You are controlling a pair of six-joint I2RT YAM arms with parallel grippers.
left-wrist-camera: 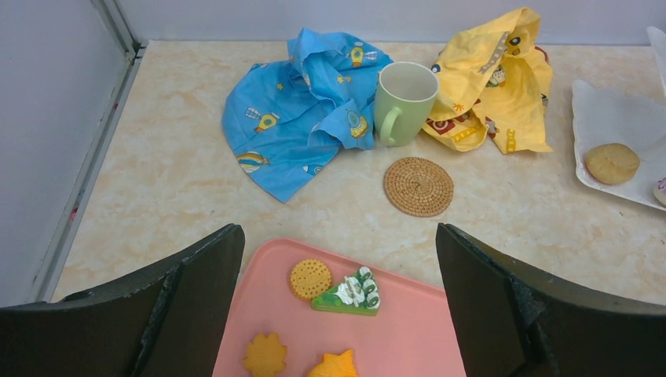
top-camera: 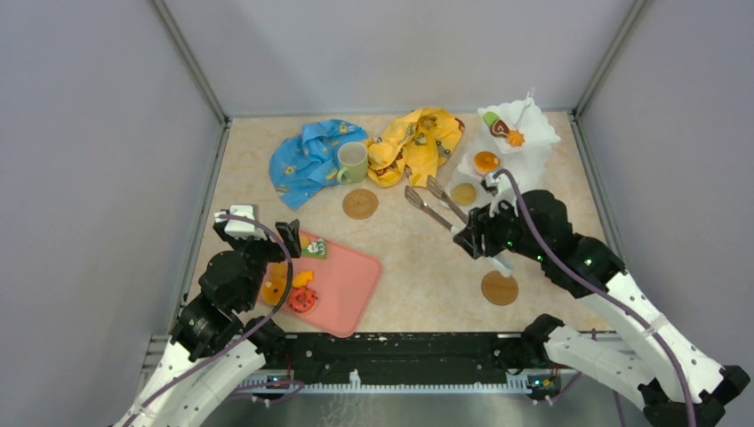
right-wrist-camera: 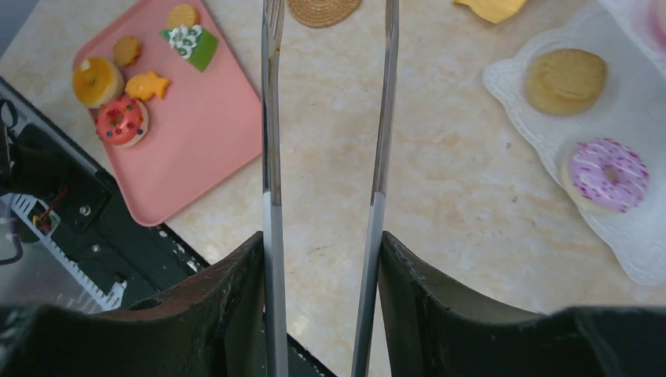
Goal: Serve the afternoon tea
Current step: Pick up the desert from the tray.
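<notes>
Partway. Stand [top-camera: 538, 147] at 1 o'clock carries several pastries [top-camera: 485, 162]; about six more wait on the pink tray [top-camera: 351, 285] at 8 o'clock. Green mug [top-camera: 352, 162] at 11 o'clock sits off both coasters [top-camera: 360, 204]. Right gripper [right-wrist-camera: 323, 259] clamps empty tongs [top-camera: 436, 203]. Left gripper [left-wrist-camera: 338, 236] gapes wide over the tray, holding nothing.

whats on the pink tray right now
Six toy pastries on the pink tray: round cracker, green cake wedge, flower cookie, yellow fish, orange cake, red sprinkled donut. Overhead, the left arm covers its left edge.

Table [top-camera: 409, 258] with tray [top-camera: 347, 280], cloths [top-camera: 307, 160], coasters [top-camera: 360, 204]
</notes>
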